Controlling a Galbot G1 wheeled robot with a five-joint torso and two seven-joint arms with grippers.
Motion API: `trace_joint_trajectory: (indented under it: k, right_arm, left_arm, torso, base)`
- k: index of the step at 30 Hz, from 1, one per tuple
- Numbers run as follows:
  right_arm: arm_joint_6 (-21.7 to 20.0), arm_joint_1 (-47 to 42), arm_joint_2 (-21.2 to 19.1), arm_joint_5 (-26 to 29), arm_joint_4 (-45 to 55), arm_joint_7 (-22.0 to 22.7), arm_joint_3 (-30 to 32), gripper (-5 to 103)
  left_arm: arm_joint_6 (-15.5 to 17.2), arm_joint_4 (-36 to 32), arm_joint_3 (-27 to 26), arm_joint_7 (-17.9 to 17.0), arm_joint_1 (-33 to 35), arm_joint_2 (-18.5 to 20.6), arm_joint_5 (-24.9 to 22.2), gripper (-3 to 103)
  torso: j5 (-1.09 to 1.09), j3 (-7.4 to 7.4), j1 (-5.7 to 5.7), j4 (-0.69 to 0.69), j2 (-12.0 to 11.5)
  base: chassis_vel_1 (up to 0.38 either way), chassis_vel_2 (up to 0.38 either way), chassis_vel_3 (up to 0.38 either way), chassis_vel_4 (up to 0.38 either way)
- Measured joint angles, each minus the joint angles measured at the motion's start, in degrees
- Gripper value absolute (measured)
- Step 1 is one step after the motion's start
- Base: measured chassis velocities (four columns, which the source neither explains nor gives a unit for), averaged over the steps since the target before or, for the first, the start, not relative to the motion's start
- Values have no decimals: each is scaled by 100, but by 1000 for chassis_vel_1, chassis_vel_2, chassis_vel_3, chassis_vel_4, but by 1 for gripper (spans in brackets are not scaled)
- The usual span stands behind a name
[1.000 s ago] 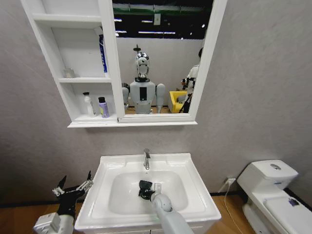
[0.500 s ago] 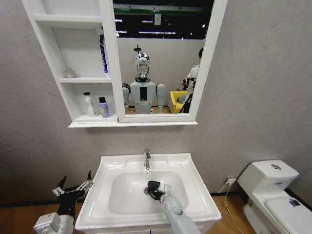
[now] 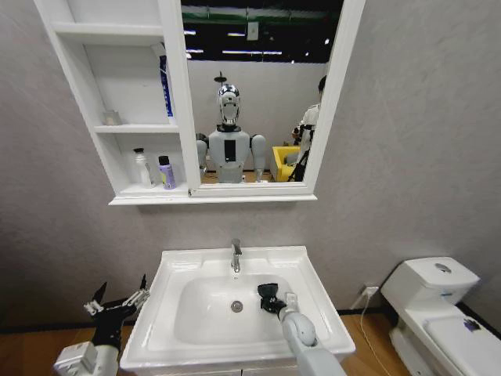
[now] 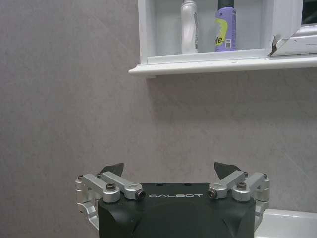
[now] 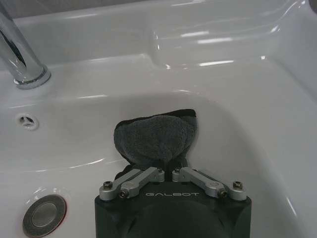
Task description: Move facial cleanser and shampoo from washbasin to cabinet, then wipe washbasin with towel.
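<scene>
We have the right hand (image 5: pixel 166 166) clamped on the towel (image 5: pixel 154 136), pressing it against the washbasin (image 3: pixel 313 301) bowl's right slope, left hand (image 3: pixel 117 300) spread idle beside it, and we risk the cloth slipping free on that slick wall.

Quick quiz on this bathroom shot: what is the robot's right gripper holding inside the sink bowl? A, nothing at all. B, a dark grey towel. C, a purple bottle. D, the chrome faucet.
B: the right gripper has its fingers closed on the dark grey towel, pressed against the bowl of the washbasin; the purple bottle stands on the cabinet shelf.
</scene>
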Motion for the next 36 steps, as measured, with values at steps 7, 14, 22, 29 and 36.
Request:
trace_joint_trajectory:
  k: [7,14,22,29,36]
  right_arm:
    - [136,102,-220,-646,465,-14,66,2]
    - [529,237,-499,-1092,442,-280,550,2]
    - [814,507,-900,142,-77,-1313,793,3]
    - [682,485,-827,-270,-74,-929,780,30]
    - [786,514,-850,-875,-133,-901,784,51]
  left_arm:
    - [0,0,0,0,0,0,0,100]
    - [0,0,0,0,0,0,0,100]
    - [0,0,0,0,0,0,0,100]
    - [0,0,0,0,0,0,0,100]
    - [0,0,0,0,0,0,0,100]
  torso:
    - [0,0,0,1,0]
    - [0,0,0,1,0]
    - [0,0,0,2,0]
    - [1,0,0,1,0]
    - [-1,-1,0,2,0]
  base:
    - [0,0,0,0]
    - [0,0,0,0]
    - [0,0,0,0]
    - [0,0,0,0]
    - [0,0,0,0]
